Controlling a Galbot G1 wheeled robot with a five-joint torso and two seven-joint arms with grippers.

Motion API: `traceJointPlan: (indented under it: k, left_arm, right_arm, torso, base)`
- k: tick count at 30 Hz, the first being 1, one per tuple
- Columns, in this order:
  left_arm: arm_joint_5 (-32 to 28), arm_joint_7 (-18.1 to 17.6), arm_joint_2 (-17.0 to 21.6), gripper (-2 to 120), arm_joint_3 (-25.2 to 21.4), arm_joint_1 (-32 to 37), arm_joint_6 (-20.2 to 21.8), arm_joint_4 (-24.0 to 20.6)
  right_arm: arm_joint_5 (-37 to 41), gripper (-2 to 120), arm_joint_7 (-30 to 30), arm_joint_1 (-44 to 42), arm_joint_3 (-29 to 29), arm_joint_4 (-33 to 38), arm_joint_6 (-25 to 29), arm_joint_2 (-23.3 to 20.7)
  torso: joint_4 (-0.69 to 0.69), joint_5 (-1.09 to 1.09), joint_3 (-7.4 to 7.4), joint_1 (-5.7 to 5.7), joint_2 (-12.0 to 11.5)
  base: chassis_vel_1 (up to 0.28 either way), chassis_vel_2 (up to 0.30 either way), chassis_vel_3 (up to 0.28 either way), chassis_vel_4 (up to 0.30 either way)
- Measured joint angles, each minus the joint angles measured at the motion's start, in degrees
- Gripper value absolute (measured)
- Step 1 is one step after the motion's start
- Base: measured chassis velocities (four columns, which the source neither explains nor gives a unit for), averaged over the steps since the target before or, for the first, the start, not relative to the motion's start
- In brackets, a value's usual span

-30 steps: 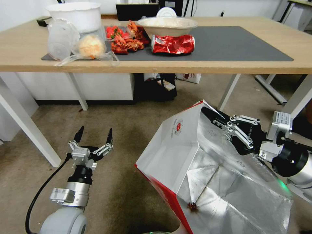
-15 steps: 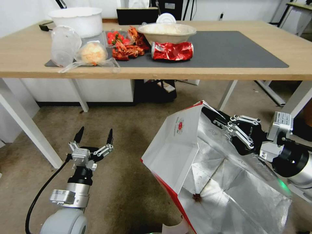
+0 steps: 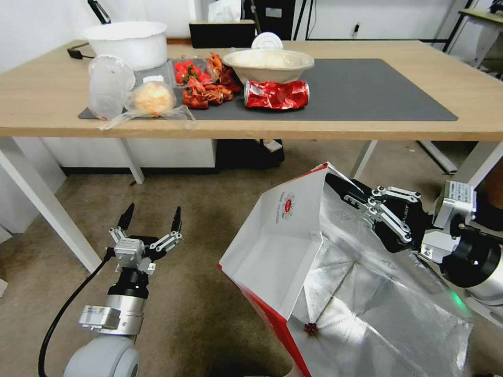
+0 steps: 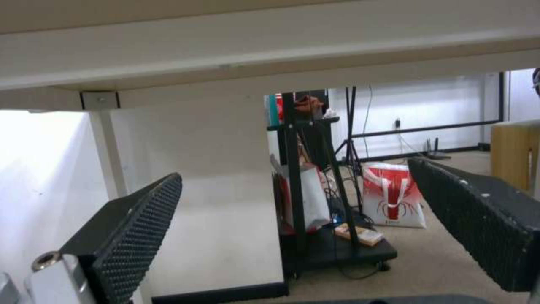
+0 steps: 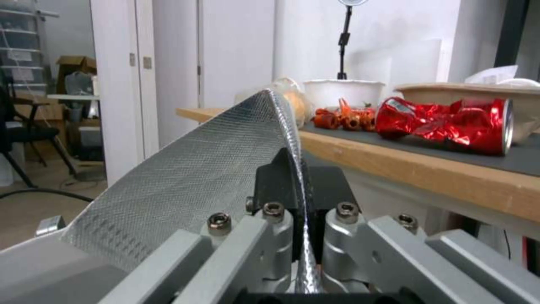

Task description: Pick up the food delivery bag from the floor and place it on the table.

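A: What was the ground like in the head view?

B: It was the floor (image 3: 209,209), a worn beige-brown carpet with darker stains, and it filled the lower half of the frame.

A: And nearest to the camera?

B: At the lower right of the frame was the food delivery bag (image 3: 293,246), tilted, with its mouth open toward the camera. The crinkled silver lining was visible inside, the outer panel was white with a small round red logo, and one edge was red. I could not tell if its bottom touched the carpet.

A: Who held it?

B: The right gripper (image 3: 352,195), at the right of the frame. Its fingers were pressed together on the upper rim of the bag. In the right wrist view the foil edge of the bag (image 5: 225,169) passed between the two closed jaws of the right gripper (image 5: 301,198).

A: And the other arm?

B: The left gripper (image 3: 152,217) was at the lower left of the frame, above the carpet, well apart from the bag. Its fingers were spread and pointed up, with nothing between them. In the left wrist view the two black ribbed pads (image 4: 138,230) also stood wide apart.

A: What was farther away?

B: The table (image 3: 52,99), across the upper part of the frame, with a dark grey mat (image 3: 367,89). On the mat lay a crushed red can (image 3: 276,94), just before a beige bowl (image 3: 268,62). At the upper left stood a white tub (image 3: 128,43).
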Motion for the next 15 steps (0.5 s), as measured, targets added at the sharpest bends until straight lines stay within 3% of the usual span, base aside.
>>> traceJointPlan:
  k: [15]
  left_arm:
    - [0.39, 0.02, -0.05, 100, -0.03, 0.28, 0.41, -0.38]
  right_arm:
    - [0.96, 0, -1.21, 0.1, -0.05, 0.0, 0.12, 0.22]
  torso:
    - [0.0, 0.0, 2.89, 0.81, 3.71]
  base:
    - [0.0, 0.0, 0.0, 0.0]
